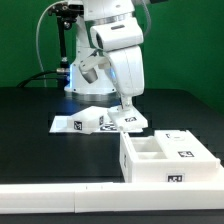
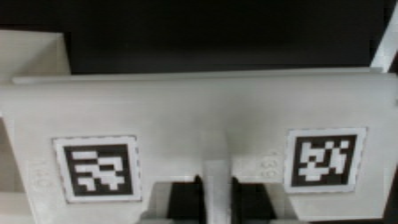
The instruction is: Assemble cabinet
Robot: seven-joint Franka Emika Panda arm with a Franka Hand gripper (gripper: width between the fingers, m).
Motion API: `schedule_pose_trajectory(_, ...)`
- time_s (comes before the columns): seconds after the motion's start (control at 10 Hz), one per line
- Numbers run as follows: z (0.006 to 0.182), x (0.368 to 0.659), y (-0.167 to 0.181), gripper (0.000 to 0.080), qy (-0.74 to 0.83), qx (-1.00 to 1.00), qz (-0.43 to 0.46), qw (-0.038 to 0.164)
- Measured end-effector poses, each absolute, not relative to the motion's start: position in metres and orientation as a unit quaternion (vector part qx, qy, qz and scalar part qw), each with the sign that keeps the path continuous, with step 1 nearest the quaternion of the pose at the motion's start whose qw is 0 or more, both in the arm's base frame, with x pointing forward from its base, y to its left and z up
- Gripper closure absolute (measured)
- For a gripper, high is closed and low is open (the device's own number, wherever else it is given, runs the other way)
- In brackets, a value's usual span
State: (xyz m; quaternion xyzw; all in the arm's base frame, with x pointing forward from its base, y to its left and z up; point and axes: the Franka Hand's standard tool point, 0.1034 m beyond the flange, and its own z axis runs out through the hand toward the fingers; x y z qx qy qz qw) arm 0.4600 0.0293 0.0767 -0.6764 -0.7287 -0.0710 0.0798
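A flat white cabinet panel (image 1: 128,121) with black-and-white tags is held up above the table, just behind the box body. My gripper (image 1: 127,104) is straight down on it. In the wrist view the panel (image 2: 196,110) fills the picture with two tags showing. My gripper (image 2: 215,200) has its dark pads pressed on both sides of a thin white ridge of the panel, so it looks shut on it. The white cabinet box body (image 1: 165,160), open on top with inner compartments and tags, stands at the front on the exterior view's right, apart from the gripper.
The marker board (image 1: 75,124) lies flat to the exterior view's left of the panel. A long plain white rail (image 1: 60,197) runs along the front edge. The robot base stands at the back. A white corner (image 2: 27,50) shows beyond the panel in the wrist view.
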Motion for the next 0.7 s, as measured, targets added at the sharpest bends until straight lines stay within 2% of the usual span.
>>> schedule_pose_trajectory(0.2, 0.0753, 0.4593, 0.0276, 0.0738, -0.726, -0.680, -0.065, 0.078)
schedule_pose_trajectory(0.5, 0.0829, 0.4674, 0.0296, 0.0738, -0.727, -0.681, -0.067, 0.058)
schedule_pose_trajectory(0.7, 0.0821, 0.4678, 0.0334, 0.0738, -0.724, -0.685, -0.064, 0.058)
